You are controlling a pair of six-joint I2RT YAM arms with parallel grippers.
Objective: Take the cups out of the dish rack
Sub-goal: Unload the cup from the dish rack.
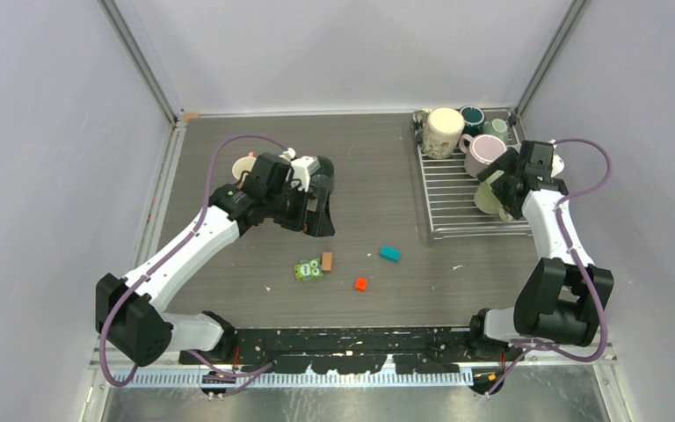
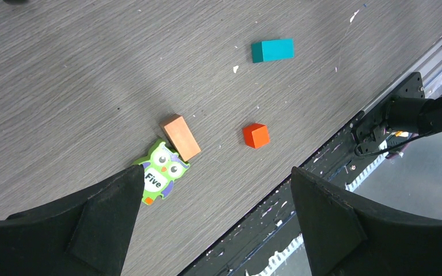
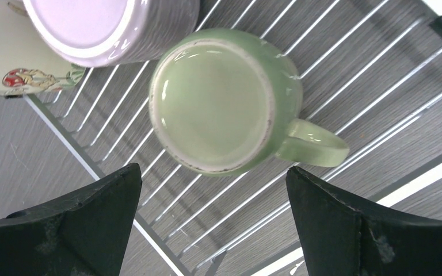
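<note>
**Green mug straight below my right fingers**

The pale green mug (image 3: 213, 100) sits upside down on the rack (image 3: 345, 63), under my right gripper (image 3: 212, 175). My fingers are spread wide on either side of it. Its handle points toward one finger, which I judge could catch on it. A pink mug (image 3: 109, 29) and other mugs share the rack. My left gripper (image 2: 216, 172), also wide and empty, hangs well apart over toy blocks (image 2: 256, 135).

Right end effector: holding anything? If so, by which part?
Nothing is held. The right end effector is open above the pale green mug, clear of it on both sides; the mug rests on the dish rack.
</note>
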